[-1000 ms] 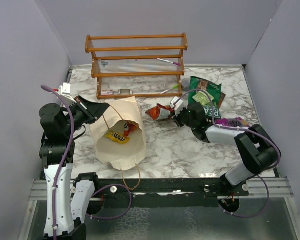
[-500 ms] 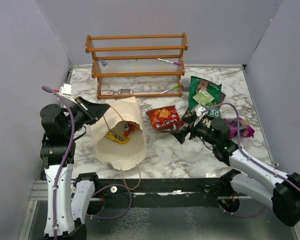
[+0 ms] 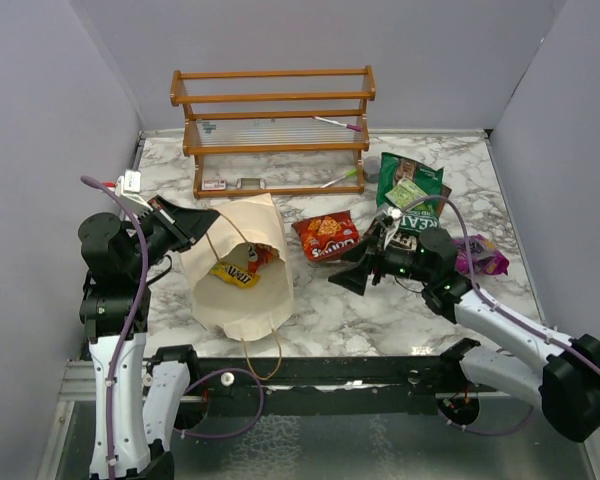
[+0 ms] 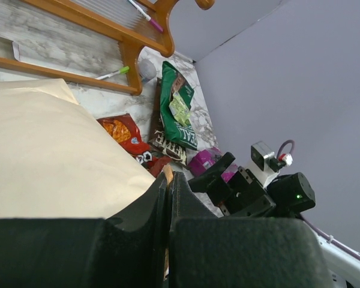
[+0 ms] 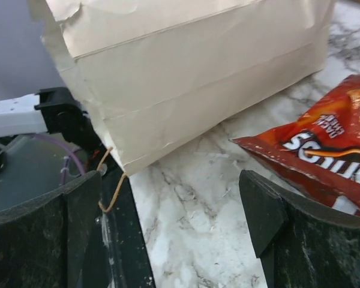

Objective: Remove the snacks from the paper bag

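My right claw [image 3: 352, 276] hangs wide open and empty, its tips aimed at the bag [image 3: 242, 305] just ahead. A second ago it was back by the pile with the red packet [image 3: 327, 236] crumpled at its tips. Now that packet lies flat and let go, just off to the claw's right. I count one more snack as out. My left claw [image 3: 194, 222] stays pinched shut on the bag's twine handle, keeping the mouth open. Inside, ahead of my right claw, a yellow packet [image 3: 234, 272] waits, so I judge that's next.
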Motion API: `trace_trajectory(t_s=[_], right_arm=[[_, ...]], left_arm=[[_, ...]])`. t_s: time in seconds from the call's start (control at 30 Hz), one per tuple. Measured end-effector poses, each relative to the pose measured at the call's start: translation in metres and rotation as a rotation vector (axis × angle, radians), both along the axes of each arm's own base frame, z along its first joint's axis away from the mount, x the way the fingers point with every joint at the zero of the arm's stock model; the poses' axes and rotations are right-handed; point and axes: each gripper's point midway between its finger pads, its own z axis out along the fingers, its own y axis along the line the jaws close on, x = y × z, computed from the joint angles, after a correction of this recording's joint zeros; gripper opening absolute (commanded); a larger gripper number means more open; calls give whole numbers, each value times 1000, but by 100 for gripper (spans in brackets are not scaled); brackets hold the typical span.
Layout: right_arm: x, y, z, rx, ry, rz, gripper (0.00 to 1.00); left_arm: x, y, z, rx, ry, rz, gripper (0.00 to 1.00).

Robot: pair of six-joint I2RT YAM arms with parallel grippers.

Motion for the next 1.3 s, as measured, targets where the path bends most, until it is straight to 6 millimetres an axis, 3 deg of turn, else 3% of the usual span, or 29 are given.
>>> trace_trajectory(t_s=[0.17,0.3,0.37,0.4,0.47,0.57,0.7,0.87,1.03,1.3], right_arm=[[-34,27,-3,-35,-9,130,97],[-111,78,27,-59,-226,327,99],[-141,99,39,-66,-337,382,91],[-147,105,42,-69,-366,388,87],[-164,127,36,-126,-498,408,81],[-174,148,4,-252,-679,442,73],[-150,163,-33,-417,-891,411,57],[-111,191,-55,-560,-1116,317,43],[-77,216,-81,-676,-1213,258,44],[-23,223,-110,-799,-1220,192,45]], left_arm=[[-1,0,-1,-2,3,0,0],[-1,0,-6,-7,14,0,0],[0,0,-8,-9,20,0,0],[0,0,-9,-10,21,0,0],[0,0,-10,-10,25,0,0],[0,-1,-10,-11,25,-2,0],[0,-1,-10,-11,25,-3,0],[0,-1,-10,-11,26,-3,0],[-1,-1,-10,-12,26,-4,0],[-1,-1,-10,-13,26,-7,0]])
